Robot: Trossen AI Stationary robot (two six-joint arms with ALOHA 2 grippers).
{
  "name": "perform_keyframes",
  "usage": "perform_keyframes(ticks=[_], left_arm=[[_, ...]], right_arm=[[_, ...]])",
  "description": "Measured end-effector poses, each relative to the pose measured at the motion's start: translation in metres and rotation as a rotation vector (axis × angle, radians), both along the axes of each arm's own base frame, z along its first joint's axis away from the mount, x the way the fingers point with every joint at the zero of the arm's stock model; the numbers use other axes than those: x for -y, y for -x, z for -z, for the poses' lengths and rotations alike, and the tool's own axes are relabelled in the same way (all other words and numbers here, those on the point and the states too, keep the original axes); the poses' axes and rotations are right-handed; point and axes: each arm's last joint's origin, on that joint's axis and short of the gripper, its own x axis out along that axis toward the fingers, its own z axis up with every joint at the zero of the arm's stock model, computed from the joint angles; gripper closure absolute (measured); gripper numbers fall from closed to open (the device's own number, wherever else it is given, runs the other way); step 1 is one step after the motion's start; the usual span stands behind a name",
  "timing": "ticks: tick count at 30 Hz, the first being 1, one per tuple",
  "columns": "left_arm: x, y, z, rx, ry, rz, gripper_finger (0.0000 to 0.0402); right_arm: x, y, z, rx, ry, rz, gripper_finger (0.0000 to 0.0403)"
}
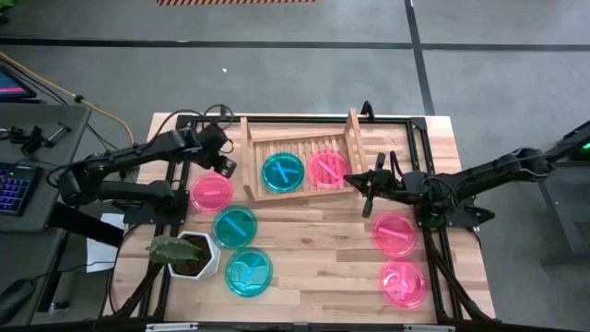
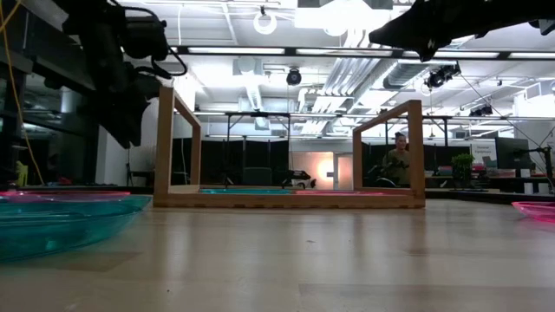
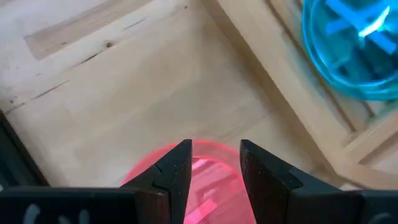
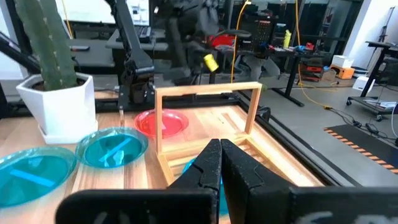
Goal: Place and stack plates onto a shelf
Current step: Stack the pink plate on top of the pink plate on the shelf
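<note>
The pink plate (image 1: 213,192) lay flat on the surface just left of the shelf (image 1: 249,159), beneath the left hand (image 1: 224,167) with fingers parted, and looked light, thin, slippery, best pinched at its rim.

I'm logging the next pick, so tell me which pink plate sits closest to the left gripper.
The pink plate just left of the shelf, directly under the open left gripper. The other pink ones lie inside the shelf or near the right arm.

Translucent plates (image 1: 283,172) — teal and pink — pale slatted shelf (image 1: 351,136)
</note>
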Motion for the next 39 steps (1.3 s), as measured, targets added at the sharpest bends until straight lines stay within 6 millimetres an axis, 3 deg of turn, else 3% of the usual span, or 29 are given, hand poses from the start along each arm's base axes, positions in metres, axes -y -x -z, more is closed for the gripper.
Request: perform_keyframes(ticks=[5,11,18,24,39], left_arm=[[-0.018,0.002,0.009,-0.1,0.11,0.023,0.0275],[-0.039,-0.003,0.039,-0.274,0.221,-0.046,0.0275],[-0.043,-0.011,0.063,-0.376,0.294,0.142,0.0275],[-0.047,-0.015,0.066,-0.378,0.242,0.24,0.0275],[-0.048,-0.015,0.066,-0.423,0.184,0.676,0.0275]], right_arm=[[0.0,0.0,0.0,0.0,0.0,0.0,0.0403],[0.0,0.0,0.0,-0.001,0.0,0.0,0.0403],[0.0,0.0,0.0,-0.001,0.0,0.0,0.0403],[0.0,0.0,0.0,-0.004,0.001,0.0,0.0403],[0.0,0.0,0.001,-0.005,-0.014,0.001,0.0403]])
